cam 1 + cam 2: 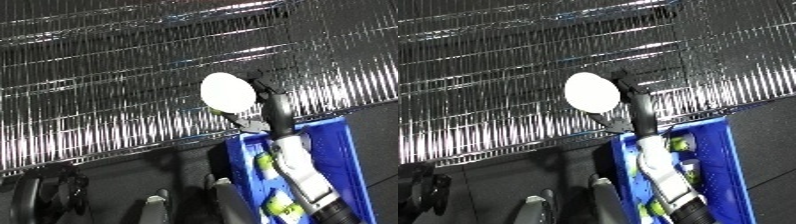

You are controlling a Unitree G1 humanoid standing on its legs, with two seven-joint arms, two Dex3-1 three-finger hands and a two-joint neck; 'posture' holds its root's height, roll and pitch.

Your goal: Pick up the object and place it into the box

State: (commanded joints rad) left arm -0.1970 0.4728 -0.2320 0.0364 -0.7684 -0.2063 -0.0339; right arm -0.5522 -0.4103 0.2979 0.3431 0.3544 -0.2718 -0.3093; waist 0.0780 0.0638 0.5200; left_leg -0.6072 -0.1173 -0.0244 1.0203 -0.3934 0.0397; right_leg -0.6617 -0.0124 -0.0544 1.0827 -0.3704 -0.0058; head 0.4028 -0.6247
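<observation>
One white round object [227,92], one blue bin [342,150]

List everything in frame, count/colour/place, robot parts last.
wire shelving: one run, silver metal, across the upper part of both views.
round object: one, white, in front of the shelf edge, above the bin's far end, in the right hand.
bin: one, blue, lower right, below the shelf.
items in the bin: several, yellow-green and white, on the bin floor; exact count unclear.
dark shapes: a few, black and grey, lower left; cannot tell what they are.
right forearm: one, white and silver, rising over the bin.
right hand: one, black, curled round the round object.
left hand: one, black, lower left.
</observation>
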